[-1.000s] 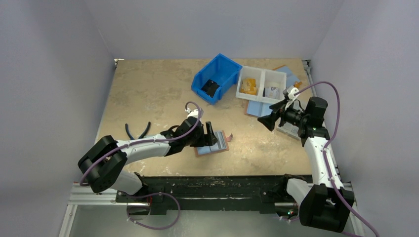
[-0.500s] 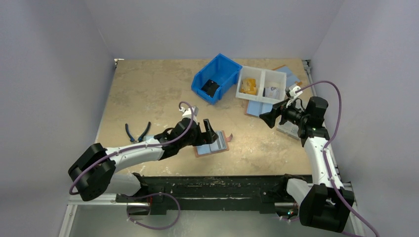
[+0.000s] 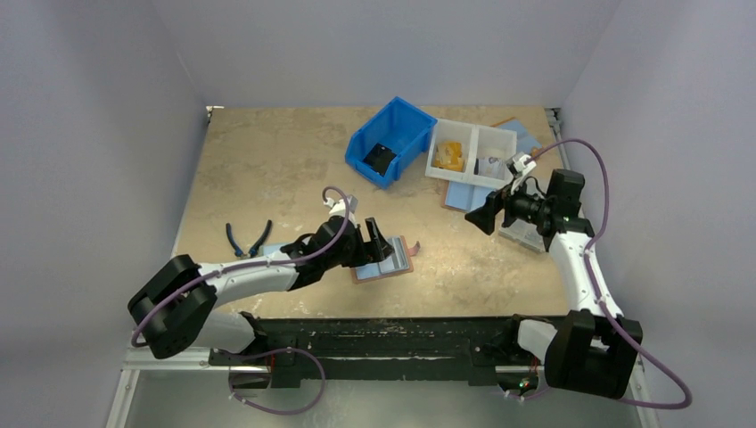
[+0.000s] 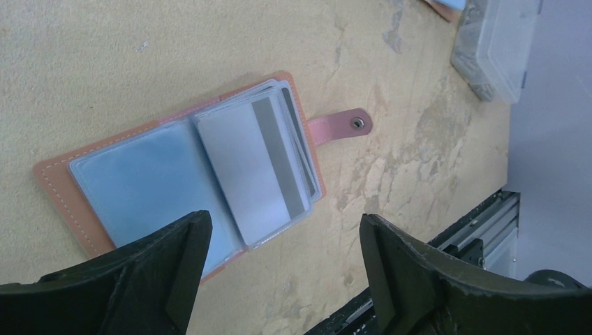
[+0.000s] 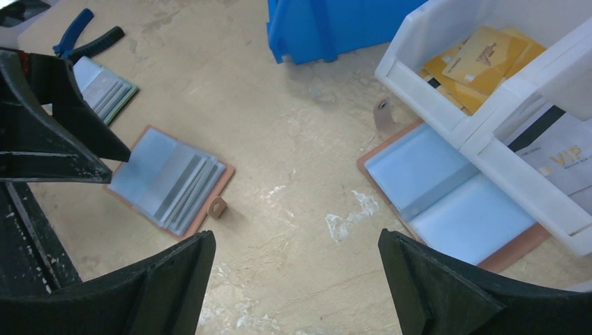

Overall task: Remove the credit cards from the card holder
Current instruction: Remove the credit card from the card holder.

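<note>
Plainly the work is at an early stage; the card holder [image 4: 185, 171] lies spread open and flat on the bench [image 3: 267, 169], near its front edge and just ahead of the left arm, with its snap tab [image 4: 341, 126] undone and sticking out to one side; so the opening step looks done

Inside, one page shows only a pale blue sleeve, which seems to hold nothing, though I cannot be sure; the other page carries a fan of clear sleeves, and the top one has a grey card [image 4: 262, 167] with a dark stripe tucked in it; judging by the stacked edges beneath, more cards may sit under that one; none of them is out of its sleeve

The left pincer [image 4: 283, 234] hangs just over the holder's near edge with its jaws apart and nothing between them; whether a fingertip touches the leather I cannot tell; the right pincer [image 5: 297, 244] is well away to the right, raised above the bench, jaws spread wide and empty

Yellow cards [image 5: 482, 56] lie in one compartment of the white tray [image 5: 447, 105] at the back, but where they came from the pictures do not say

What is left, as I judge it, is nearly everything: pinching each card's edge, sliding it free, and setting it aside
</note>
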Tool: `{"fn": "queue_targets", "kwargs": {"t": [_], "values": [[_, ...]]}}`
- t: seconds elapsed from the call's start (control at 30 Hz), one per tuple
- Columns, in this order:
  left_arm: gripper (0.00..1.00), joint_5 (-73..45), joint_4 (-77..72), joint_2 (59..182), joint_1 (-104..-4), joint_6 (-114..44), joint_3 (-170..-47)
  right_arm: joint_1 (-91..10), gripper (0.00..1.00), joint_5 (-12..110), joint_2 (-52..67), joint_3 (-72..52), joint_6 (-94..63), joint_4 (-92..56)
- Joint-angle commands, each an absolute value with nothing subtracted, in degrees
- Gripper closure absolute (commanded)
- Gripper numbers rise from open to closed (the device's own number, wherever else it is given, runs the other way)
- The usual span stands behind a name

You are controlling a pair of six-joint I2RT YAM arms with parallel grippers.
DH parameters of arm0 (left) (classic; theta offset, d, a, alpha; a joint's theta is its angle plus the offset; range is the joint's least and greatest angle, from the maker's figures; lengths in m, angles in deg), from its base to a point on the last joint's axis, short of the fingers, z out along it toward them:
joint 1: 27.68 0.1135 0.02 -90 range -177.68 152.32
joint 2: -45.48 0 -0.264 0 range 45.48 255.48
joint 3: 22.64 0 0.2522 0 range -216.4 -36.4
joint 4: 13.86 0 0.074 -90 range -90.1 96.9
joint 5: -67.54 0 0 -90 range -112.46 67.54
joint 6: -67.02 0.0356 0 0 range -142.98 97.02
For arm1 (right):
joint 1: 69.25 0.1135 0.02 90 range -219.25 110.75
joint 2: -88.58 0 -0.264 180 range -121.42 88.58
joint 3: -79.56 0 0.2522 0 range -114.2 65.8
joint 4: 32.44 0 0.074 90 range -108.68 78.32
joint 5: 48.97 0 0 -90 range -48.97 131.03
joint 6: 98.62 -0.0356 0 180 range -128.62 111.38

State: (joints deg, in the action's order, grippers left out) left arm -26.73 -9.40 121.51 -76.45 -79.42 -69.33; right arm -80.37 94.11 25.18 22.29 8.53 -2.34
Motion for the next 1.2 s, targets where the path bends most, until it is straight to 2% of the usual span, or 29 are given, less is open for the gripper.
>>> {"fn": "queue_targets", "kwargs": {"t": [0.0, 0.23, 0.47, 0.6, 1.17], "values": [[0.18, -27.2, -6.2, 125.8, -77.2, -79.8, -75.0, -78.0, 0.01, 95.6, 22.6, 17.9, 15.5, 4.5], [0.19, -35.5, 7.4, 130.6, -80.4, -79.8, -83.7, -74.5, 0.02, 93.1, 22.6, 18.2, 16.2, 4.2], [0.22, -44.1, 25.9, 140.7, -84.3, -82.1, -98.6, -73.5, 0.01, 92.4, 22.8, 18.2, 16.3, 4.2], [0.33, -46.4, 32.5, 145.8, -85.3, -83.1, -104.6, -73.5, 0.01, 92.3, 23.0, 18.2, 16.3, 4.1], [0.33, -45.9, 33.9, 152.0, -86.2, -81.9, -108.7, -73.3, 0.01, 92.5, 23.0, 18.3, 16.2, 4.1]]}}
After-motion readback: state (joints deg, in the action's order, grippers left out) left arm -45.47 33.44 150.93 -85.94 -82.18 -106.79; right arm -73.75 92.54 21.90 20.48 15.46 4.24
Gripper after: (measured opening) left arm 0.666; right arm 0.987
